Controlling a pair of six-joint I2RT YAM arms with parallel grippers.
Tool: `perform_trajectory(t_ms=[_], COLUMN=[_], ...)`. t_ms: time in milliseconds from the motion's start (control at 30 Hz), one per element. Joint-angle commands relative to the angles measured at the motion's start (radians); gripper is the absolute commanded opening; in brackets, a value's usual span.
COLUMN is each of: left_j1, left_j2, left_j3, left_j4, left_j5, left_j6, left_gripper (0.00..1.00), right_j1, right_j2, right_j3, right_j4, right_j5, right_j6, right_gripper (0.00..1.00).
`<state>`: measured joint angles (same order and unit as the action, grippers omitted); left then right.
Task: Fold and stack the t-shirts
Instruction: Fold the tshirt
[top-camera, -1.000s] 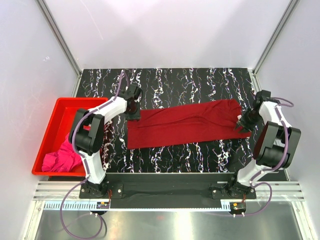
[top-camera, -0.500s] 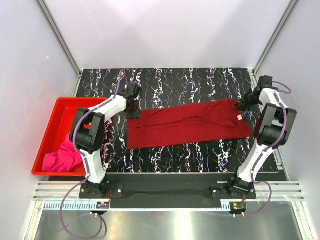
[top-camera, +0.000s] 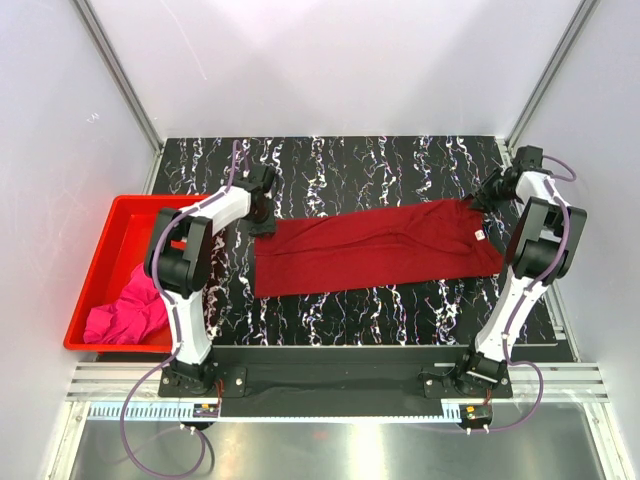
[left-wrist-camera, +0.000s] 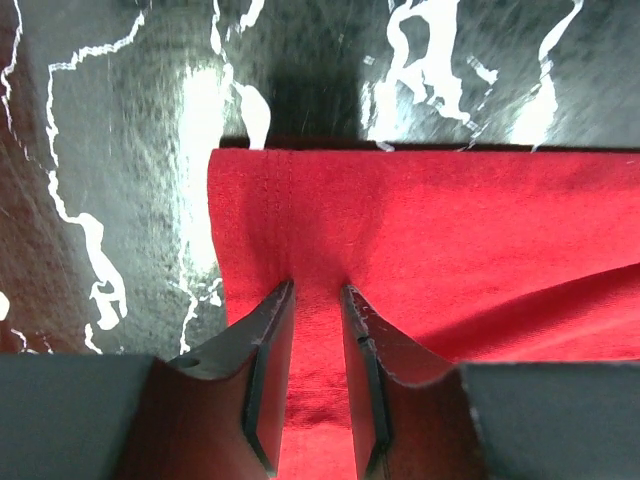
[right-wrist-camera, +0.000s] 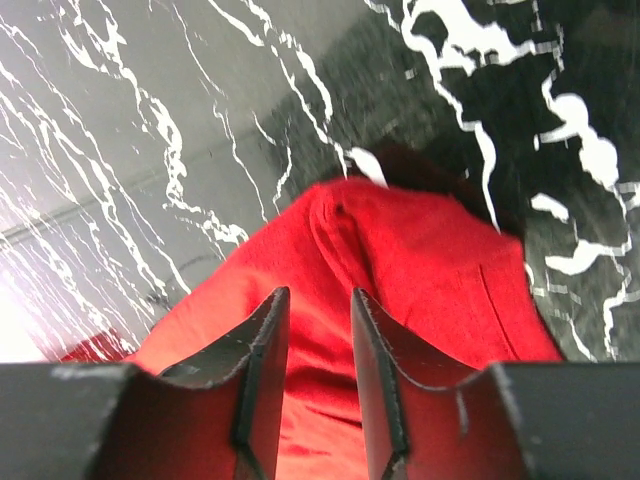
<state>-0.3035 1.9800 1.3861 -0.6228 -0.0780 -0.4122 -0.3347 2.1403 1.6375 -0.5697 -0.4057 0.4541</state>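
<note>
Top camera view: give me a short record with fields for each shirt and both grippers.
crimson shirt: laid flat as a long strip, left to right
pink shirt: crumpled in the red bin, at left
left gripper: jaws slightly apart over crimson shirt's far left corner
right gripper: jaws slightly apart over its far right corner

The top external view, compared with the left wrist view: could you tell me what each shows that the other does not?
Only the top external view shows the red bin holding the pink t-shirt, and the white neck label. Only the left wrist view shows the stitched hem, and that the left gripper stands over the cloth with jaws slightly apart. Both show the crimson t-shirt on the black marbled table.
</note>
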Motion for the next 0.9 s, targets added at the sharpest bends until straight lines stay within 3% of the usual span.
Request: perform_trajectory(t_ms=[0, 400, 433, 567, 600, 867], left_j1=[0.004, 0.023, 0.027, 0.041, 0.043, 0.06], left_j2=[0.017, 0.049, 0.06, 0.094, 0.1, 0.132], left_j3=[0.045, 0.064, 0.067, 0.096, 0.103, 0.114], left_j4=[0.015, 0.008, 0.008, -0.014, -0.02, -0.034], left_j5=[0.035, 0.034, 0.035, 0.035, 0.031, 0.046], left_j6=[-0.022, -0.027, -0.027, -0.037, -0.039, -0.062], left_gripper=[0.3, 0.3, 0.3, 0.28, 0.27, 0.24], right_j1=[0.003, 0.014, 0.014, 0.014, 0.014, 0.01], right_j2=[0.036, 0.116, 0.121, 0.142, 0.15, 0.109], right_j3=[0.051, 0.1, 0.104, 0.145, 0.156, 0.222], right_j4=[0.011, 0.011, 0.013, -0.015, -0.022, -0.113], right_j5=[-0.027, -0.001, 0.002, 0.021, 0.036, 0.246], right_j6=[-0.022, -0.017, -0.017, -0.04, -0.045, -0.083], right_gripper=[0.37, 0.39, 0.37, 0.06, 0.02, 0.0])
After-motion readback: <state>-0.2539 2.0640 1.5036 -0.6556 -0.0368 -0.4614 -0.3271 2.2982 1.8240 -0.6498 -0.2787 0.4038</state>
